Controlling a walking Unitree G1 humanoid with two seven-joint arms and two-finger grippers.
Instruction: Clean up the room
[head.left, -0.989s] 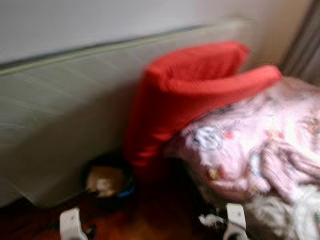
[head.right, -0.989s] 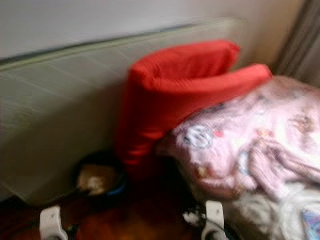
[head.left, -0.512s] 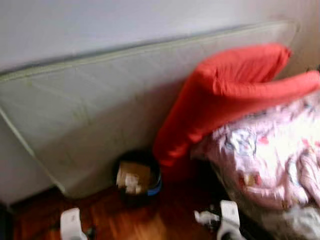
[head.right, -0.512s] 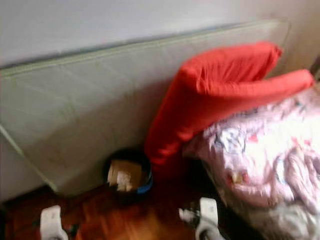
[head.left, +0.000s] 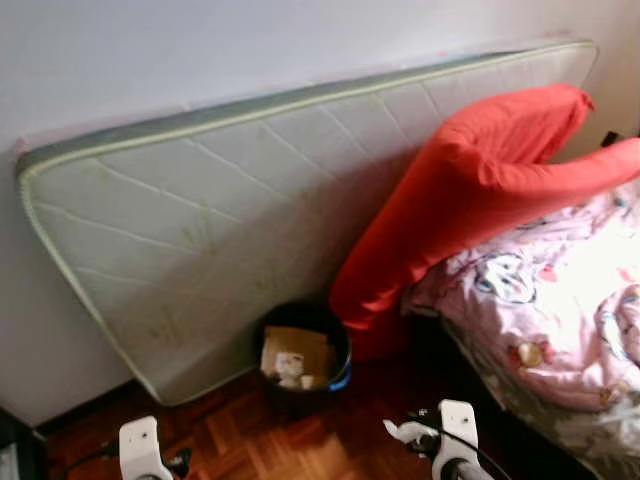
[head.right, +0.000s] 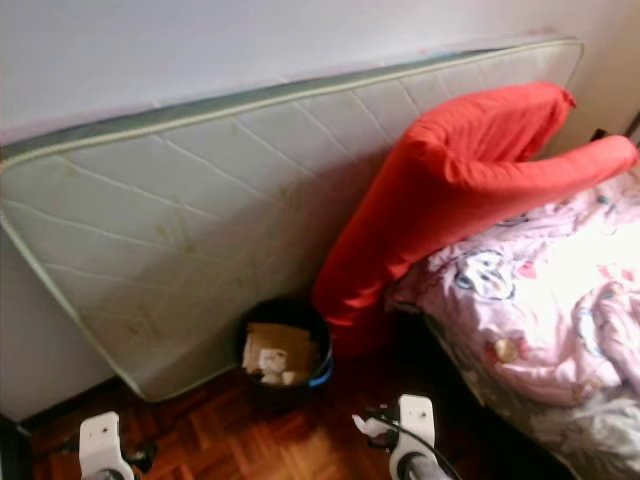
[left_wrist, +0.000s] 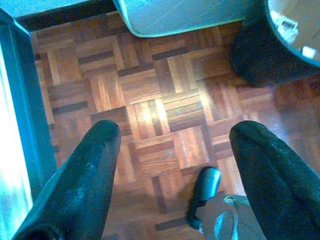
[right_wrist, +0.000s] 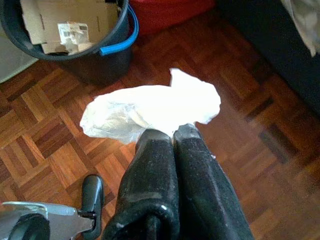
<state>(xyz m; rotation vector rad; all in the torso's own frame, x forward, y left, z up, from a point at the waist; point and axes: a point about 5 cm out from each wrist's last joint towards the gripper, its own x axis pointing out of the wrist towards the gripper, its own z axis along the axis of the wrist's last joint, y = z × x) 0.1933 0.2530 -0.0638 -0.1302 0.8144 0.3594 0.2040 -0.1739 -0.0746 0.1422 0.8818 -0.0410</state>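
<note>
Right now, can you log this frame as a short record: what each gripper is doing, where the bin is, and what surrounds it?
right gripper: shut on a crumpled white wrapper, held above the wooden floor
left gripper: open, holding nothing
bin: dark, on the floor ahead, cardboard scraps inside
mattress: on its edge, leaning on the wall behind the bin
red cushion: propped beside the bin
bed: pink quilt, on the right

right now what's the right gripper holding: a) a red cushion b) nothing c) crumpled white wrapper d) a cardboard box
c: the right gripper is pinched shut on a crumpled white wrapper, above the parquet floor near the black bin.
</note>
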